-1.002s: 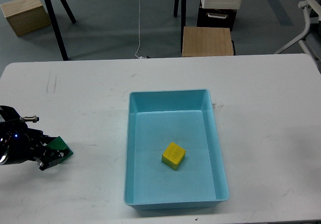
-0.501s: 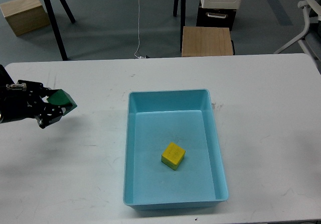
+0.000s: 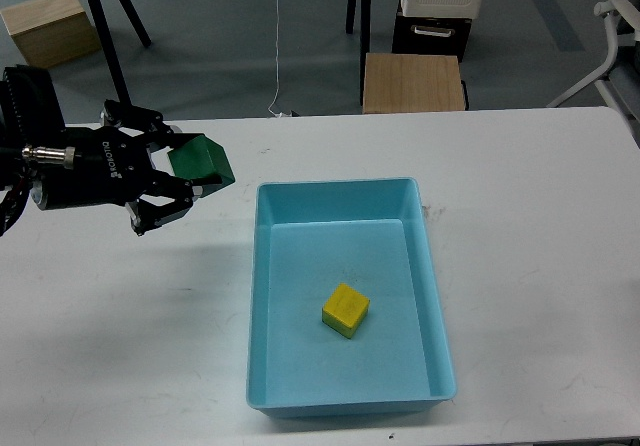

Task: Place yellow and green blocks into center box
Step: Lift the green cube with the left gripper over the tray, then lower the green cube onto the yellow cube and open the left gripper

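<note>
My left gripper (image 3: 190,169) is shut on the green block (image 3: 203,160) and holds it in the air above the white table, just left of the light blue box's (image 3: 435,266) back left corner. The yellow block (image 3: 346,310) lies inside the box, near the middle of its floor. My right gripper is out of view.
The white table (image 3: 540,196) carries the box at its center. Beyond the table's far edge stand a wooden stool (image 3: 414,82), black stand legs (image 3: 112,36) and a wooden crate (image 3: 48,28) on the floor. A white chair base (image 3: 612,46) is at the far right.
My left gripper has lifted the green block from the table's front left and carried it up and to the right, toward the box. The yellow block has not moved.
</note>
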Motion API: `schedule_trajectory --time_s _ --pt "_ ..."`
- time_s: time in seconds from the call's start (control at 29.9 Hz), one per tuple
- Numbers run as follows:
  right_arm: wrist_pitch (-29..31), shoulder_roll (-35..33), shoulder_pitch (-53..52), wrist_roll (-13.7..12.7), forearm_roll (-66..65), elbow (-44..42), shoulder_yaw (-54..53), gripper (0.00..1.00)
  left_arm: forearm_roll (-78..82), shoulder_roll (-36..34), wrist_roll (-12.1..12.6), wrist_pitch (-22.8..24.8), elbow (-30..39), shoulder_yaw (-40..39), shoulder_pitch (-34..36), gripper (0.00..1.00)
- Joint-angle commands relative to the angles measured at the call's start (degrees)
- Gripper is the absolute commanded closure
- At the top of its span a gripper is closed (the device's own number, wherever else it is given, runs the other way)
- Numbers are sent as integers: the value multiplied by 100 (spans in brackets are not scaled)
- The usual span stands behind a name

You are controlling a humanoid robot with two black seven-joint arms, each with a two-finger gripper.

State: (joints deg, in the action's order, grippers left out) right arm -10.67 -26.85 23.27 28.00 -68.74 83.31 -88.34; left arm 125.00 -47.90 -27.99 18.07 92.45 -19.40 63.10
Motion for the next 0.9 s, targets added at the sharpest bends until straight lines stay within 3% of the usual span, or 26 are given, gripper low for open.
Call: schedule_trajectory --time_s 0.0,0.13,0.3,0.6,0.87 --pt "-93 -4 20 0 71 -271 1 3 0 728 -1 951 -8 15 369 89" --pt "-102 -13 20 0 264 -421 -8 3 0 1449 -1 993 -16 164 537 88" --pt "-102 -22 20 0 361 -544 -8 3 0 1775 -1 993 -16 989 862 86" --pt "-102 -4 20 0 493 -597 -8 3 0 2373 -1 993 -719 1553 678 84" --pt "-111 13 -7 0 493 -597 -8 3 0 2549 -1 993 -1167 1553 397 82"
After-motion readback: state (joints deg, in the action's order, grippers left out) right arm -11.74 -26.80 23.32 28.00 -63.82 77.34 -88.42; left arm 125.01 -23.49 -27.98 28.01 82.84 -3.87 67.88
